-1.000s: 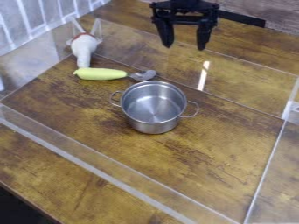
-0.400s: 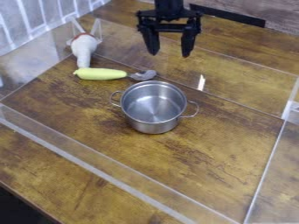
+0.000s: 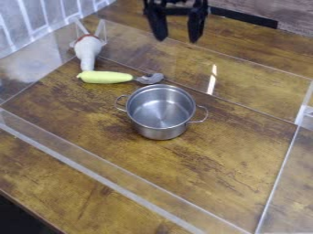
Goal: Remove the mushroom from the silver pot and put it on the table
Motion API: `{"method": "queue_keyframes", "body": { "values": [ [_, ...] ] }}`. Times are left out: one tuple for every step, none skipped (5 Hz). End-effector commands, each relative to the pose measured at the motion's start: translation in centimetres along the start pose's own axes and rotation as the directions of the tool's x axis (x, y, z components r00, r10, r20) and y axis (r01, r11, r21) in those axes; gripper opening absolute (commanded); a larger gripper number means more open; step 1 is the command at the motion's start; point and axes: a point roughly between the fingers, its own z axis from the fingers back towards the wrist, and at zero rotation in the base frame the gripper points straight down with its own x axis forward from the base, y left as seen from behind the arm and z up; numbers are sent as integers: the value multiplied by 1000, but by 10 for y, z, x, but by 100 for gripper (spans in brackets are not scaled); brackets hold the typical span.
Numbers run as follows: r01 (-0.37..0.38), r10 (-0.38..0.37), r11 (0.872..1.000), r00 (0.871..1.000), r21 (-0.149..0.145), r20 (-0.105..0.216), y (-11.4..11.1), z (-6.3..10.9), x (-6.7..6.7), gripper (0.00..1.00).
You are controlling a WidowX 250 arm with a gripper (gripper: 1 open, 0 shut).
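The silver pot [image 3: 162,111] stands upright near the middle of the table [image 3: 232,174], and its shiny inside looks empty. A white and tan mushroom [image 3: 84,48] lies on the table at the far left, well outside the pot. My black gripper [image 3: 175,34] hangs at the top of the view, behind the pot and apart from it. Its two fingers [image 3: 156,30] stand spread wide, open, with nothing between them.
A yellow corn-like piece [image 3: 105,77] lies left of the pot, with a small grey metal thing [image 3: 149,79] beside it. Clear acrylic panels [image 3: 284,174] edge the work area at the right, front and left.
The open gripper has moved left and farther toward the back of the table, rising partly out of the top of the view. The pot and other things have not moved.
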Motion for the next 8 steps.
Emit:
{"method": "queue_keyframes", "body": {
  "values": [
    [-13,14,1000,998,-6,62,8,16,2,100],
    [-28,28,1000,999,-10,47,9,4,-4,100],
    [-50,50,999,998,-13,46,8,7,-3,100],
    [-65,65,998,997,-21,42,6,15,-3,100],
    [-34,35,999,999,-32,33,-3,16,1,100],
    [-11,12,999,1000,-39,23,-10,8,2,100],
    [4,-3,999,1000,-39,12,-26,-4,5,100],
    [31,-31,999,999,-43,8,-42,-5,4,100]
  ]
}}
